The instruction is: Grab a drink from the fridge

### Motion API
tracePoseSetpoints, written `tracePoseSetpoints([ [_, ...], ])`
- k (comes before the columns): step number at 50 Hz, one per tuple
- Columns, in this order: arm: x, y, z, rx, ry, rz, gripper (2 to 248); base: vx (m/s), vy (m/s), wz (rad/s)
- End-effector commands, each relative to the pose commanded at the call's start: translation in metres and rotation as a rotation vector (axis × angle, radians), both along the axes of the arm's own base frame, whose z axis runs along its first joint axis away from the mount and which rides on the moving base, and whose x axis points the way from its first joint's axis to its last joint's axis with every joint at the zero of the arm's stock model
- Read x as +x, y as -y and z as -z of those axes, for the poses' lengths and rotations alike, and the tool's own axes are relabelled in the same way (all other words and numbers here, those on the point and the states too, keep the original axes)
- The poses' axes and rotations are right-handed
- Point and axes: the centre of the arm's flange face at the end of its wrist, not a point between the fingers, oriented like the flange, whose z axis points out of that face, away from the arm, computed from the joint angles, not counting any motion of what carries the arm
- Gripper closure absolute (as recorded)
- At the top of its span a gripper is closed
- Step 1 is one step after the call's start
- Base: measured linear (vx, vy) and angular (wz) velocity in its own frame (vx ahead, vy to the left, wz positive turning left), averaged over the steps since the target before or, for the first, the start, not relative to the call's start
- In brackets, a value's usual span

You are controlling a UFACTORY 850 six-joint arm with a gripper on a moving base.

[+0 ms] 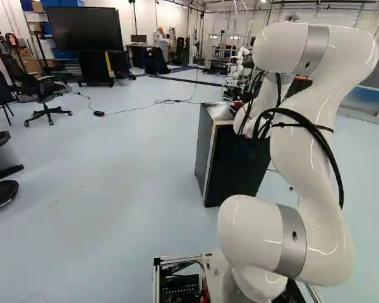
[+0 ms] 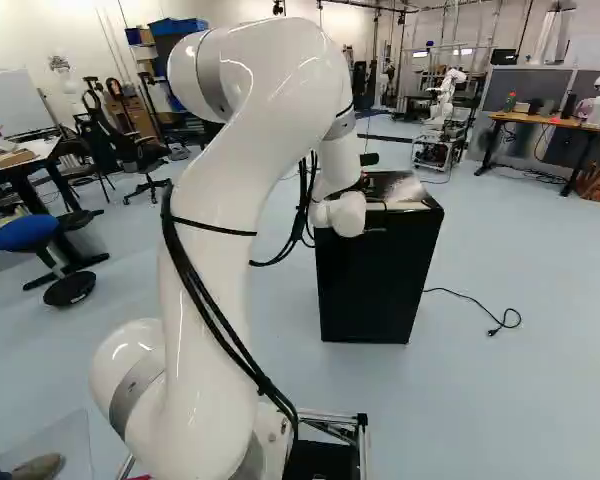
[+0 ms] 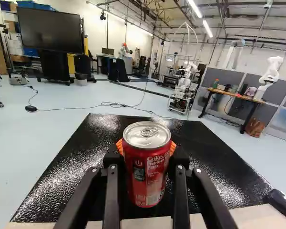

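The red can [image 3: 147,179] stands upright between the orange pads [image 3: 173,148] of the hand [image 3: 147,153], which has closed on it from two sides, around the upper body below the lid. It is over the top of the black fridge [image 2: 373,290], near the pale strip along one edge; whether its base rests on that surface or hangs just above it cannot be told. The white arm [image 2: 216,215] reaches out over the fridge. The can looks sealed, its ring-pull lying flat, so it is probably full: fairly heavy for its size, and stiff because the drink backs up the thin metal wall. Too hard a squeeze could still dent it. The painted side is smooth and would turn slippery if chilled and damp, so the soft-looking pads should press evenly on opposite sides of the straight wall, clear of the ring-pull and rim. The drink appears to be secured; what remains, by judgement, is a slow, level lift, since a tilt or jerk could make it slide.
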Motion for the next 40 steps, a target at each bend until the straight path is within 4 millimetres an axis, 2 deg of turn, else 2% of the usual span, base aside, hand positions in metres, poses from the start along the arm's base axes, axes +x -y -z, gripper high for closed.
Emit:
tracePoseSetpoints([
  [29, 0.0, 0.0, -0.034, -0.024, 0.05, 0.0, 152, 0.0, 0.0, 0.0],
  [40, 0.0, 0.0, -0.038, -0.027, 0.056, 0.0, 152, 0.0, 0.0, 0.0],
])
